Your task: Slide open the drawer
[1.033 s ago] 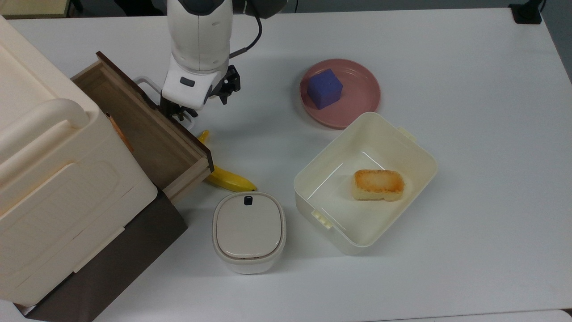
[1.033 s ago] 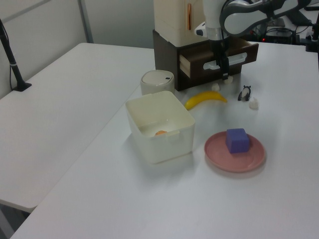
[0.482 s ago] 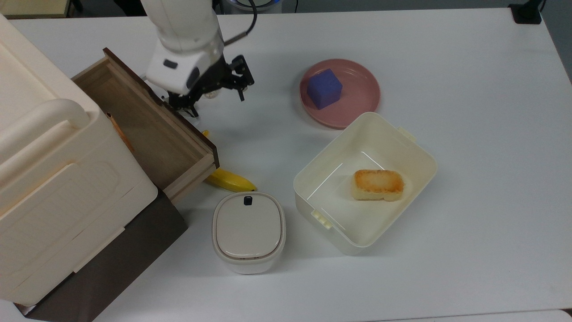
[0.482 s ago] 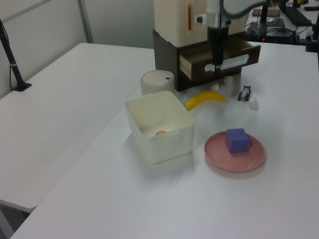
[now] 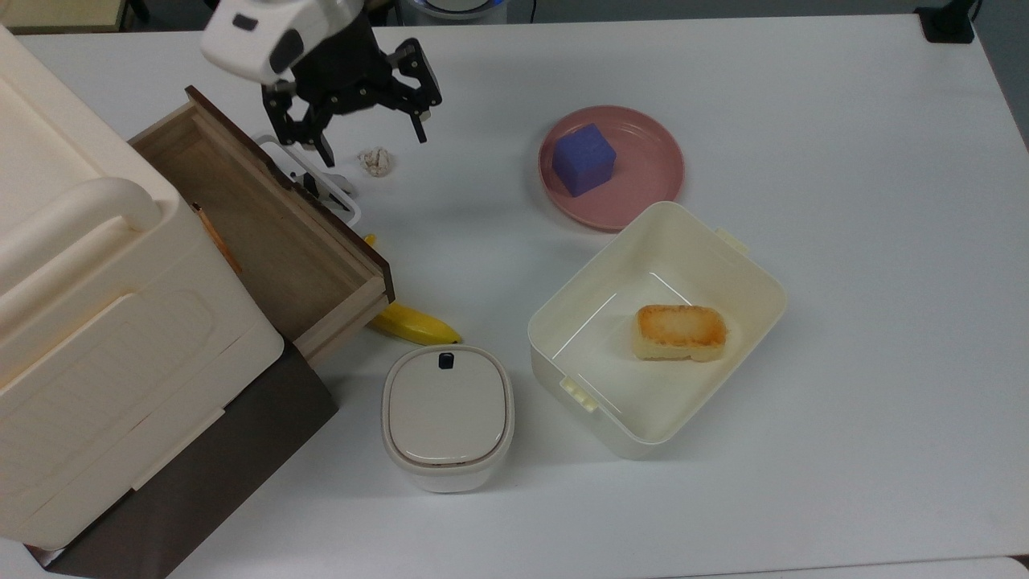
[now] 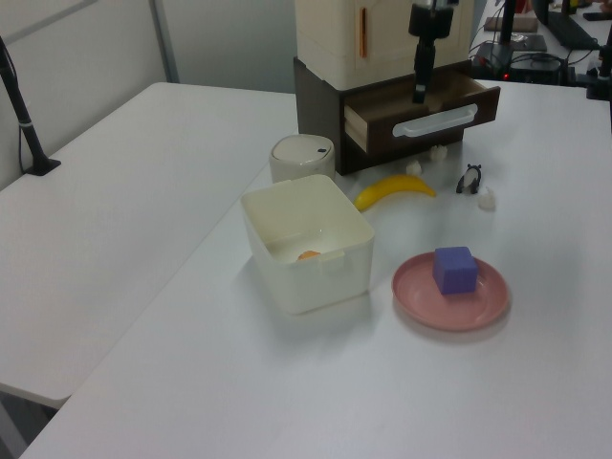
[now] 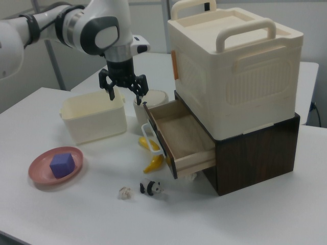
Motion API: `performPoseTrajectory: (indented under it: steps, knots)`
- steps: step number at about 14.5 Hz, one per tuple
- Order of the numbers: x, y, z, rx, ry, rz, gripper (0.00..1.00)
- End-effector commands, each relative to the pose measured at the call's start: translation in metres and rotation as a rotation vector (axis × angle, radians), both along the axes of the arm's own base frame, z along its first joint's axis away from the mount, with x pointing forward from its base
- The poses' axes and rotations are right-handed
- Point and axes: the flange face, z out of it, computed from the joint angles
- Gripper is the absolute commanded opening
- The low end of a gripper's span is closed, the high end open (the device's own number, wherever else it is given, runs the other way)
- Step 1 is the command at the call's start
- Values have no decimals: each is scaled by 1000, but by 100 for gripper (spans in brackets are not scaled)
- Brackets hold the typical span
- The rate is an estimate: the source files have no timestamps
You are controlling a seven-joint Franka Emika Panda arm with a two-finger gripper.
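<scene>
A white Franka arm reaches in from the right view's upper left, its forearm bent downward and its black gripper (image 7: 123,88) hanging fingers-down with the jaws spread wide and nothing between them, raised clear of the white table (image 5: 844,241). At the top view's left a large cream plastic box (image 7: 235,61) with rounded handles sits on a dark brown cabinet (image 7: 255,153), and the drawer (image 7: 181,140) stands pulled well out of that cabinet, its light wood interior bare and its dark front panel carrying a white loop handle (image 7: 149,138). In the top view the gripper (image 5: 366,133) hovers just beyond the far end of the drawer (image 5: 257,225) front, near the handle (image 5: 309,181) but apart from it; in the left view it hangs above the drawer (image 6: 421,110). A cream plastic tub (image 5: 655,330) with clips, holding a browned slice of bread (image 5: 681,331), lies at the top view's centre, well apart from the drawer. A lidded cream canister (image 5: 447,416) stands near the cabinet's corner, and a pink plate (image 5: 643,177) bearing a purple cube (image 5: 584,158) rests beyond the tub. A yellow banana (image 5: 414,323) lies partly under the open drawer. A small panda figure (image 7: 151,188) and a crumpled white scrap (image 5: 375,161) lie on the table before the drawer front.
</scene>
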Motion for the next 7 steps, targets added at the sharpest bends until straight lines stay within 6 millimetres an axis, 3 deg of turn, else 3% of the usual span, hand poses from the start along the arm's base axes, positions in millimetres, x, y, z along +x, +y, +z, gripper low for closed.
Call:
performPoseTrajectory:
  steps: [1, 7]
  knots:
    - [-34, -1, 48, 26, 29, -269, 100]
    - [-86, -32, 101, -11, 69, -560, 100]
